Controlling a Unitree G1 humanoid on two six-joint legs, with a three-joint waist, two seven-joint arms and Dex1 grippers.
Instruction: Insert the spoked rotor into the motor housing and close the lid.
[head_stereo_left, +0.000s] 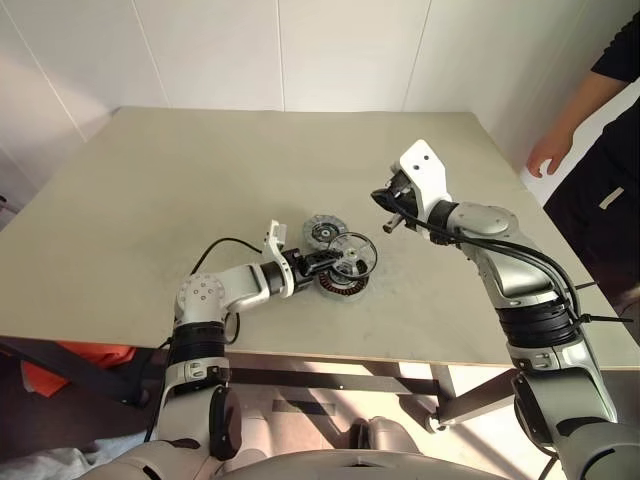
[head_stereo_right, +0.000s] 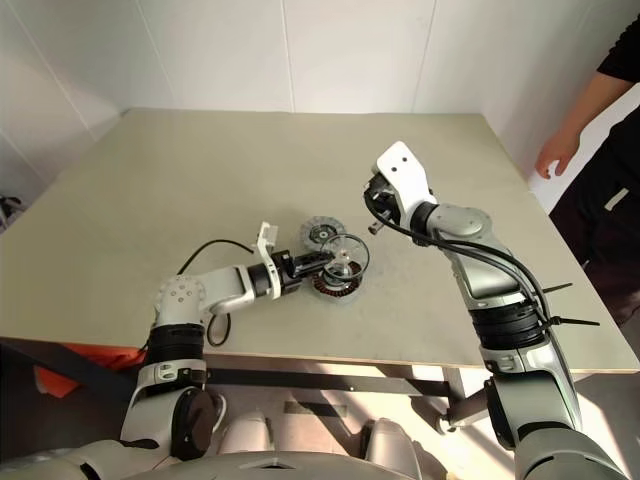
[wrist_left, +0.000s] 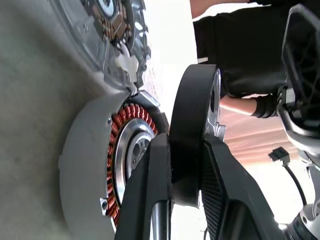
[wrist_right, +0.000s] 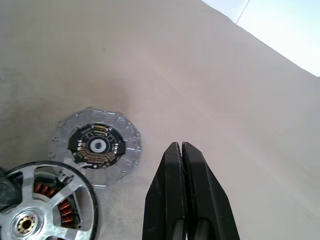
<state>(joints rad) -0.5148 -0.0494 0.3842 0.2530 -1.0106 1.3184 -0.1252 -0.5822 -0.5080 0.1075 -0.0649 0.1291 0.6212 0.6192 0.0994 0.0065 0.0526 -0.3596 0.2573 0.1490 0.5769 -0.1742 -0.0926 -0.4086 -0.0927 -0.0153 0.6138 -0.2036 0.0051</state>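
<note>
Half the motor housing behind spoked rotor

Bright, even daylight is filling the scene, falling hardest on the near right floor. The table is showing only faint shadows. Close-up fingers are blurring softly, and the background beyond them is washing out white.

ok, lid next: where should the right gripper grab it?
The lid lies flat on the table, touching the motor housing. Probably pinch its thin outer rim on the far side, away from the housing, coming from above. The right gripper is shut and must open first.
</note>
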